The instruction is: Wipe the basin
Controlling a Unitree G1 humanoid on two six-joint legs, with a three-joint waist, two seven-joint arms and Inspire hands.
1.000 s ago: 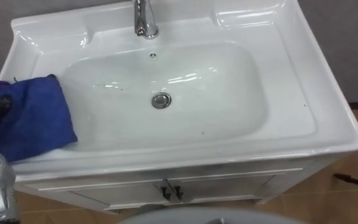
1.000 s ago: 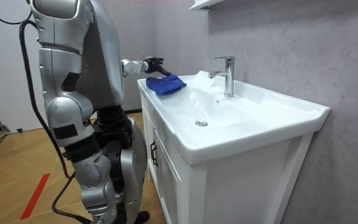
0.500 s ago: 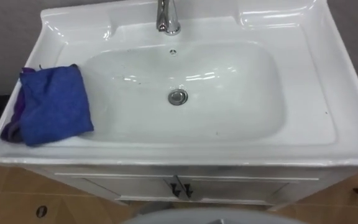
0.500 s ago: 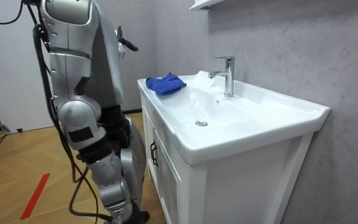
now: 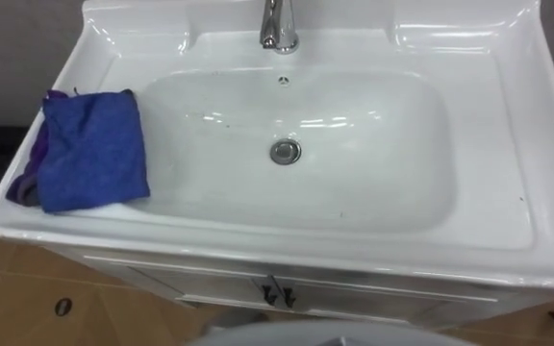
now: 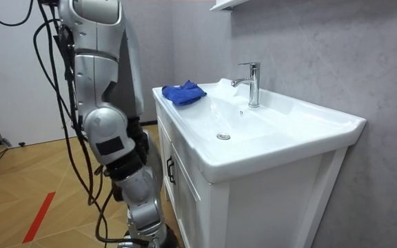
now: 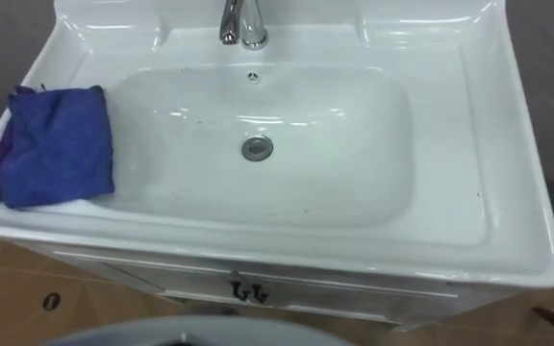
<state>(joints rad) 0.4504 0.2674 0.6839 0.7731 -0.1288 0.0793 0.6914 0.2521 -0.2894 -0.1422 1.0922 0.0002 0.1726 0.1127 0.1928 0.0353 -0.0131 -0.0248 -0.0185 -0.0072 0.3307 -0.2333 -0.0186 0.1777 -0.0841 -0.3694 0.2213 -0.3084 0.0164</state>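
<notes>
While the blue cloth lies unheld on the left rim of the basin, probably parked within reach for wiping, I cannot tell either hand's state.

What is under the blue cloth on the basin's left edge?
The blue cloth lies on the basin's left ledge. A purple layer peeks out at its left side; the ledge beneath is covered.

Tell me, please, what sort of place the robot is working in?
Likely a bathroom or washroom: a white basin sits on a white cabinet, a chrome tap stands at its back rim, and a blue cloth lies on its left ledge.
</notes>
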